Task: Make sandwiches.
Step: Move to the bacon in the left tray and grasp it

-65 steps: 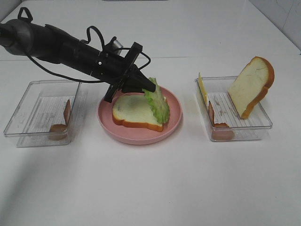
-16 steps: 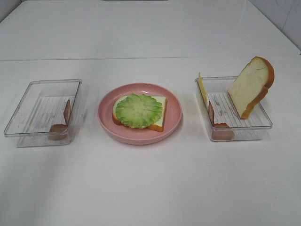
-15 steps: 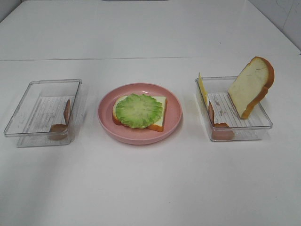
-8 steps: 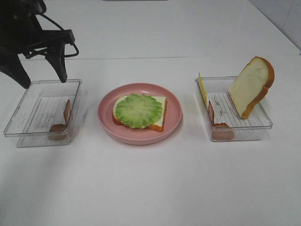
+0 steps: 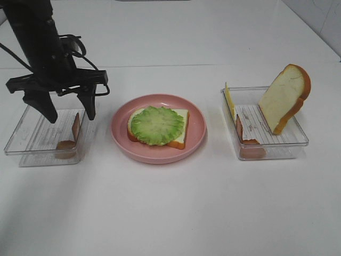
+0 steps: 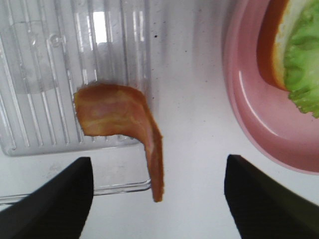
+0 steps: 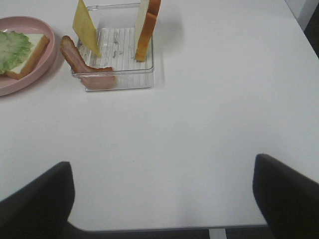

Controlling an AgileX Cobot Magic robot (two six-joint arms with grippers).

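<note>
A white bread slice point(image 5: 181, 128) topped with green lettuce point(image 5: 157, 125) lies on the pink plate point(image 5: 160, 156). My left gripper point(image 5: 71, 113) is open and hangs over the left clear tray point(image 5: 32, 136), its fingers on either side of a reddish-brown bacon strip point(image 5: 75, 127). In the left wrist view the bacon strip point(image 6: 117, 114) curls over the tray edge between the open left gripper point(image 6: 158, 204). The right tray point(image 5: 295, 140) holds a second bread slice point(image 5: 285, 98), a yellow cheese slice point(image 5: 229, 98) and another bacon strip point(image 5: 246, 143). My right gripper point(image 7: 159, 209) is open and empty, well short of that tray.
The plate stands between the two clear trays on a white table point(image 5: 170, 213). In the right wrist view the right tray point(image 7: 124, 82) has the bread point(image 7: 147, 25), cheese point(image 7: 84, 25) and bacon point(image 7: 84, 67) leaning in it, with the plate's rim point(image 7: 15, 85) beside it.
The lettuce now lies flat on the bread. My left arm left the view, then came back and dropped over the left tray, its open fingers now around the bacon.
</note>
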